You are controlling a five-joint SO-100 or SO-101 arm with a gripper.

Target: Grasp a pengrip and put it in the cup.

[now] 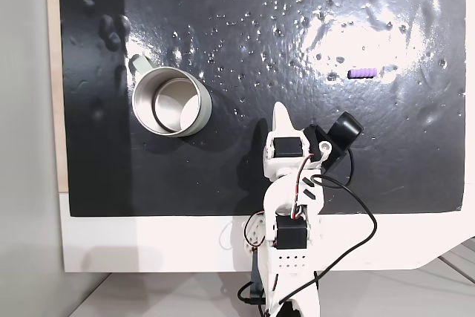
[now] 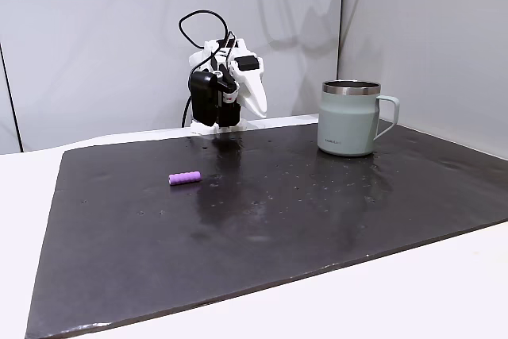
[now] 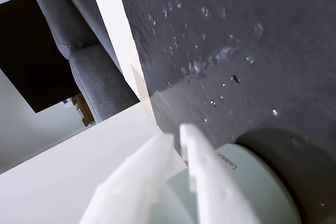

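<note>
Right up against your wrist camera sit the two white fingers of the claw (image 3: pixel 176 132), nearly pressed together with just a thin slit between them and nothing held. Behind them you see the pale grey-green wall of the cup (image 3: pixel 247 182) standing on the dark wet mat (image 3: pixel 252 35).

Your pengrip (image 1: pixel 362 73) lies on its side at about 2 o'clock on the mat in a fixed view from above. It is a short purple tube with fine ribs along its length, tiny beside the cup (image 1: pixel 171 102). It rests free on the glossy black surface, well apart from the claw (image 1: pixel 280 113) and from the cup at 9 o'clock.

From a fixed view at bench level, the pengrip (image 2: pixel 184 178) sits at 9 o'clock, the cup (image 2: pixel 349 117) upright at 2 o'clock with its handle turned right, and the arm (image 2: pixel 222 89) folded at 12 o'clock.
</note>
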